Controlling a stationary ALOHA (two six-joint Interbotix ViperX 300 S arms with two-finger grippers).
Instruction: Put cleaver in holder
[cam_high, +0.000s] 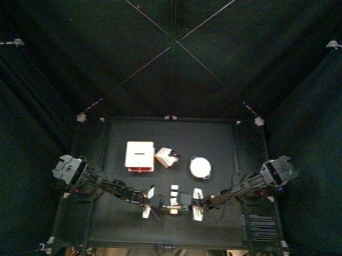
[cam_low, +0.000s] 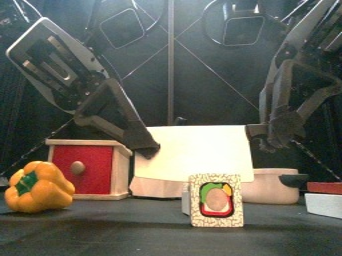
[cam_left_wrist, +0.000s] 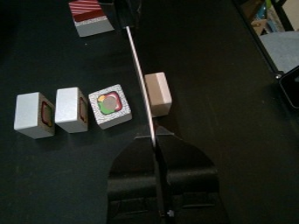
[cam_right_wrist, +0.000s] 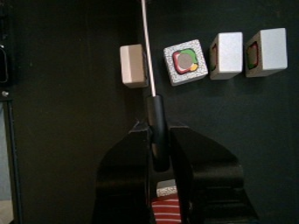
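Observation:
The cleaver (cam_low: 201, 152) has a broad cream blade and a black handle (cam_right_wrist: 156, 109). It hangs upright above the table's front, broadside to the front view. My left gripper (cam_left_wrist: 159, 142) is shut on the blade's far end, and the blade shows edge-on in the left wrist view (cam_left_wrist: 140, 74). My right gripper (cam_right_wrist: 156, 124) is shut on the handle. The holder (cam_low: 87, 167) is a pale block with black handles, behind the cleaver. It shows in the top view (cam_high: 139, 155).
A row of small toy blocks lies under the cleaver, among them a sushi block (cam_low: 215, 200) (cam_left_wrist: 108, 105) and a pale block (cam_left_wrist: 158, 94). A yellow pepper (cam_low: 36, 187) stands front left. A white dish (cam_high: 201, 166) lies right of the holder.

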